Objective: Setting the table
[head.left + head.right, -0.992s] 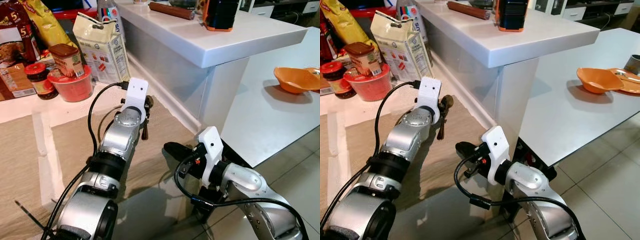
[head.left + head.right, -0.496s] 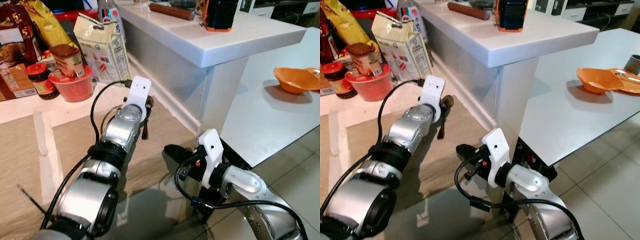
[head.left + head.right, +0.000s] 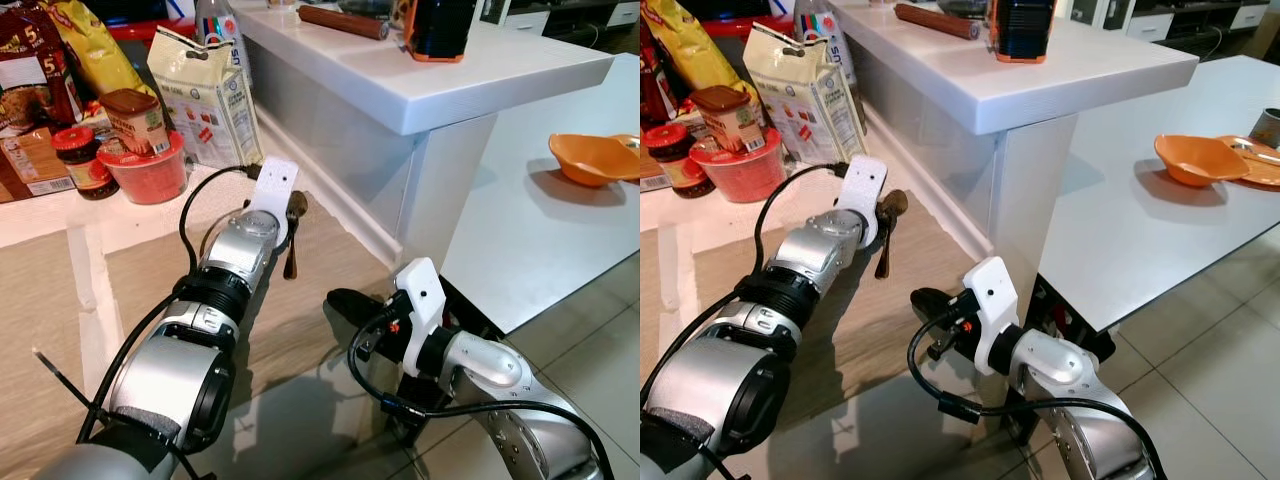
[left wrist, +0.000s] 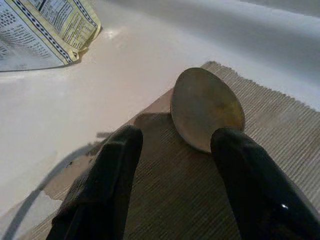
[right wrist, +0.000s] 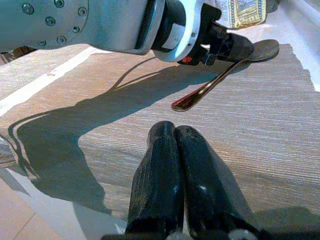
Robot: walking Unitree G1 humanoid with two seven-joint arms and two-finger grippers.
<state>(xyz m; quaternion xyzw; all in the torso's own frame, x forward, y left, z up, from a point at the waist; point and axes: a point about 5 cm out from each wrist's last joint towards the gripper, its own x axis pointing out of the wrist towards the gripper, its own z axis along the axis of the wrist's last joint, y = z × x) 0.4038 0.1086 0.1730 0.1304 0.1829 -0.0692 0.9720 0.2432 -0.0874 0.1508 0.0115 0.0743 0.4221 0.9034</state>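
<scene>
A white counter (image 3: 440, 90) runs across the top of the head views, and a white table (image 3: 1140, 230) fills the right side, carrying an orange bowl (image 3: 590, 158) at its far right edge. Below the counter, across the middle and lower left, lies a tan woven mat (image 3: 330, 260). Packets, among them a rice bag (image 3: 205, 95), a red tub (image 3: 148, 172) and jars crowd the upper left.

The left gripper (image 4: 172, 165) reaches toward the centre of the frame with its fingers apart, one of them over the spoon's handle. The spoon lies flat on the mat, its bowl near the mat's far edge and its handle pointing back toward the robot. The right gripper (image 5: 175, 165) hovers low at centre-bottom with its fingers pressed together, holding nothing.

The risk, as I judge it: the spoon is thin and flat, so closing fingertips could slide over it or push it along the mat, or pinch the weave and drag the mat.
</scene>
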